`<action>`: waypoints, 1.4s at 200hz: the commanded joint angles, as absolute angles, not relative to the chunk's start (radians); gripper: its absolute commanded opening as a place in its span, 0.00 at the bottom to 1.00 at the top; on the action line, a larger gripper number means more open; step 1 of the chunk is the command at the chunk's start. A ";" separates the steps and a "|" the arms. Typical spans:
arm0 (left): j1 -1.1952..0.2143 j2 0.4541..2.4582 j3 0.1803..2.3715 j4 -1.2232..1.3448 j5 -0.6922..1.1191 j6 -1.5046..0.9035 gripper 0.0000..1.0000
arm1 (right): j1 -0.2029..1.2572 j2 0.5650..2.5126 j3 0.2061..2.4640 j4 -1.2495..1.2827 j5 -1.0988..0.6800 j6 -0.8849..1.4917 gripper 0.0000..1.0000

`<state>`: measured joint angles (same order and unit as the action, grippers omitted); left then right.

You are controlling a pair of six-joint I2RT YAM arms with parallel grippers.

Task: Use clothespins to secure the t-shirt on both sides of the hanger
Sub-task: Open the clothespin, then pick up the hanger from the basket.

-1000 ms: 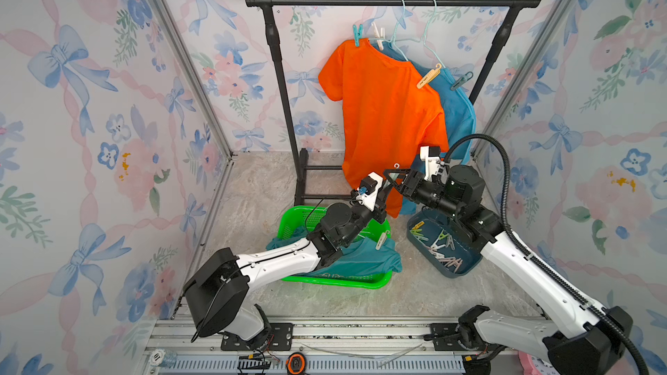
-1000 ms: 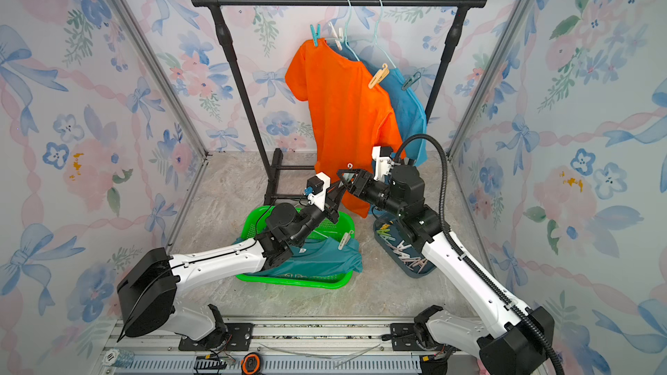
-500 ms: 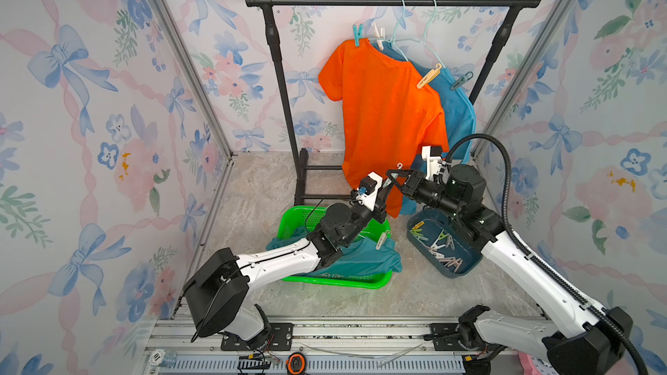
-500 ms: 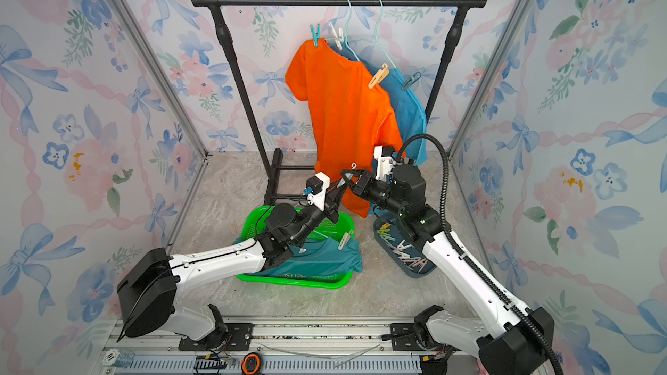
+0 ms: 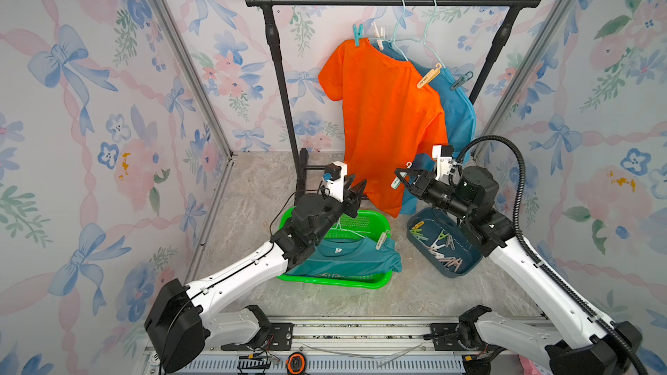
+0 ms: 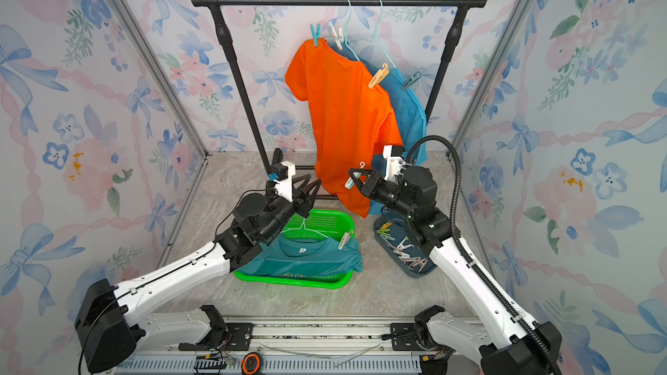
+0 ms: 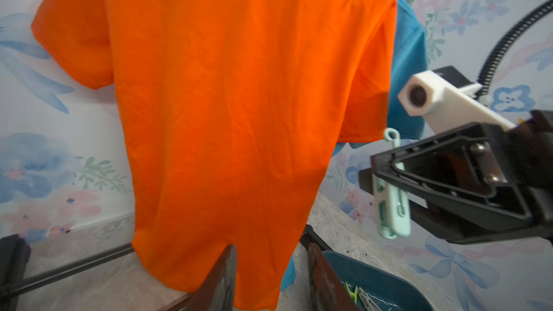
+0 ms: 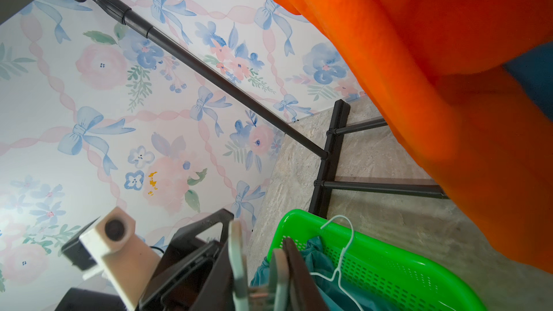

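One mint peg (image 7: 392, 207) sat pinched in the right gripper (image 5: 400, 176); the left gripper (image 5: 358, 182) gaped empty, both near the orange shirt (image 5: 382, 120).

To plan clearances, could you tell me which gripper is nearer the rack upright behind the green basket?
Left. The left gripper hovers near the foot of that upright; the right gripper, holding a clothespin, sits farther off, by the orange shirt.
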<state>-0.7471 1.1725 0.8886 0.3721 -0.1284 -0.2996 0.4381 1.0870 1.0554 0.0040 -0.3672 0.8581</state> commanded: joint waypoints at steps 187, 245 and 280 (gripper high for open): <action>-0.361 1.613 1.048 -0.318 0.718 -0.353 0.45 | 0.336 0.989 0.844 0.056 -0.520 0.761 0.25; -0.372 1.695 1.091 -0.317 0.782 -0.339 0.27 | 0.318 1.008 0.834 0.085 -0.538 0.773 0.25; -0.370 1.685 1.092 -0.316 0.775 -0.337 0.08 | 0.314 1.011 0.829 0.095 -0.540 0.779 0.24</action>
<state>-0.3660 1.6863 1.0698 -0.3077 0.7544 -0.3550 0.3260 1.0065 0.8455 0.0574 -0.5228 0.7704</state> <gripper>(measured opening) 0.127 0.245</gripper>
